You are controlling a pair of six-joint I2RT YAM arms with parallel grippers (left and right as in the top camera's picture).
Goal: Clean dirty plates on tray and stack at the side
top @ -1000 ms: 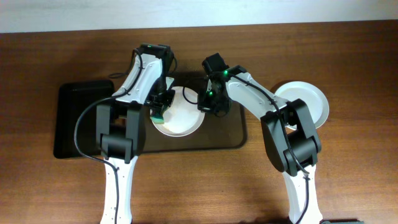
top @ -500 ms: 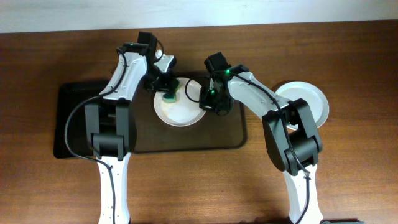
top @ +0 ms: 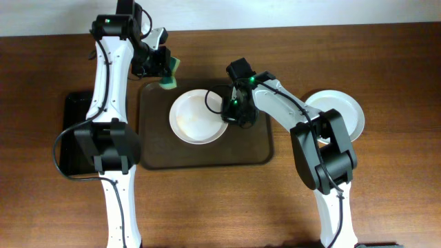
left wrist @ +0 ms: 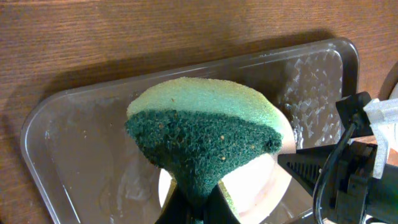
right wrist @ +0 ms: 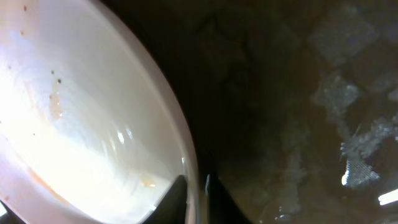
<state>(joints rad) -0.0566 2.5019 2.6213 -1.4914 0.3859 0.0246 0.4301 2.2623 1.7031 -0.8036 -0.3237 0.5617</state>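
One white plate with small brown smears lies on the brown tray. My right gripper is slightly open around its right rim. In the right wrist view the rim sits between the two slightly open fingertips of the gripper. My left gripper is shut on a green and yellow sponge and holds it above the tray's far left corner, clear of the plate. In the left wrist view the sponge fills the centre above the gripper, with the plate behind it. Another white plate rests on the table at the right.
A smaller black tray lies on the table left of the brown tray, partly under my left arm. The wooden table runs round everything. The tray surface looks wet.
My left gripper has lifted the sponge off the plate and carried it back and to the left, past the tray's far left corner. My right gripper has stayed on the plate's rim.
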